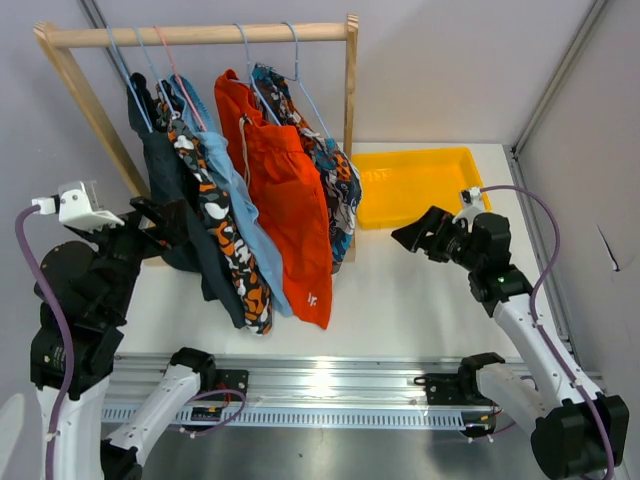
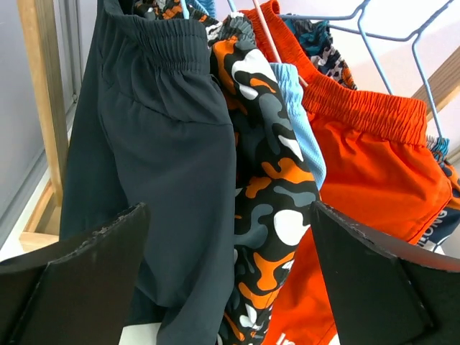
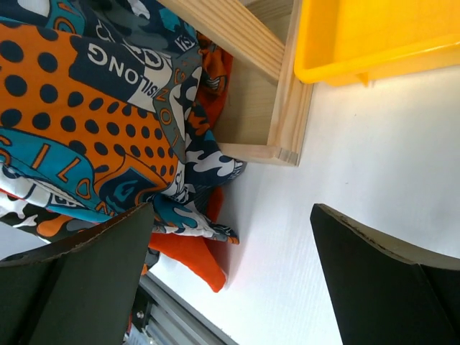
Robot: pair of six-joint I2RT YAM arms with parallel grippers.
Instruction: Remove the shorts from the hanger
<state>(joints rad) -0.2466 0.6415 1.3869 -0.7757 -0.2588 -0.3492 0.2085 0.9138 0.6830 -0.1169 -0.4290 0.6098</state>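
Note:
Five shorts hang on wire hangers from a wooden rail (image 1: 200, 35): dark navy-black (image 1: 175, 230), camouflage (image 1: 228, 245), light blue (image 1: 243, 205), red-orange (image 1: 290, 200) and blue-orange patterned (image 1: 338, 185). My left gripper (image 1: 162, 215) is open at the left side of the dark pair. In the left wrist view its jaws (image 2: 230, 280) stand wide, with the dark pair (image 2: 158, 158) and camouflage pair (image 2: 277, 180) between them. My right gripper (image 1: 417, 238) is open and empty, right of the rack. The right wrist view (image 3: 230, 280) shows the patterned pair (image 3: 86, 122) ahead.
A yellow tray (image 1: 415, 185) sits on the white table at the back right, also in the right wrist view (image 3: 374, 36). The rack's wooden right post and foot (image 3: 287, 108) stand between the shorts and the tray. Grey walls close the back and right.

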